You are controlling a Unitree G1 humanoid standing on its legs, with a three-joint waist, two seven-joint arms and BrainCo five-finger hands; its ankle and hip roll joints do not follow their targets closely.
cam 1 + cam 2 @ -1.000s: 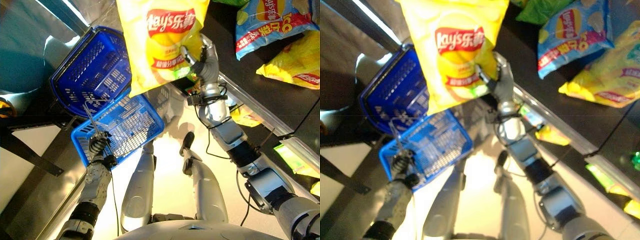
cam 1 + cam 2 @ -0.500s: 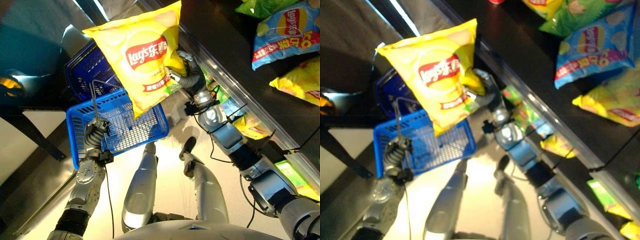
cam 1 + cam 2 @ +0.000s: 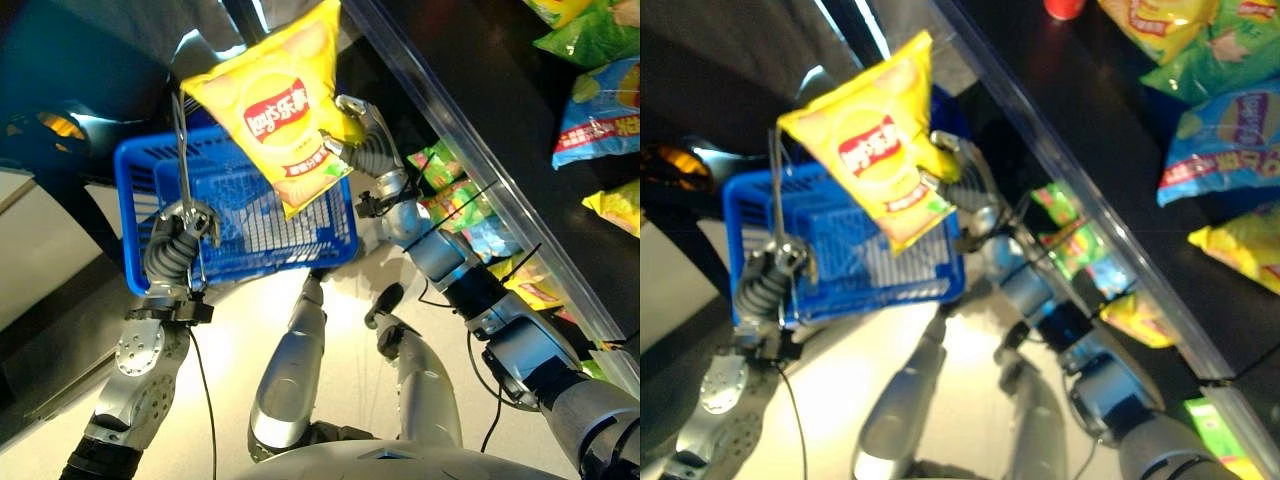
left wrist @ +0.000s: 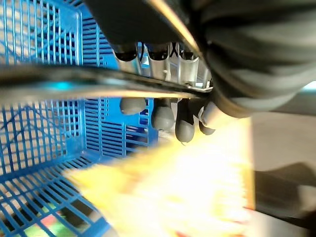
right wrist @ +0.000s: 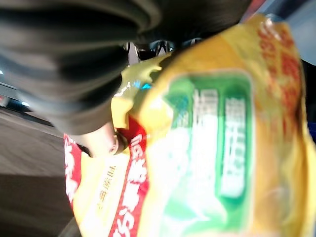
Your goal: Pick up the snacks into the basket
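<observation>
The dark surface [image 3: 500,110] runs beside the blue basket [image 3: 140,200] on its far right, carrying loose snack packets: a blue bag [image 3: 600,110], a green bag [image 3: 590,35] and a yellow one [image 3: 620,205]. The basket is the landmark; its wire handle [image 3: 181,150] stands upright at its left end, and the left hand [image 3: 175,245], arm raised from below, has its fingers curled round that handle. Directly above the basket's right half hangs the yellow chip bag [image 3: 275,115], tilted. The right hand [image 3: 365,150], arm stretched up from the lower right, pinches the bag's lower right edge between thumb and fingers. The basket's mesh floor [image 4: 39,192] looks bare where it shows.
</observation>
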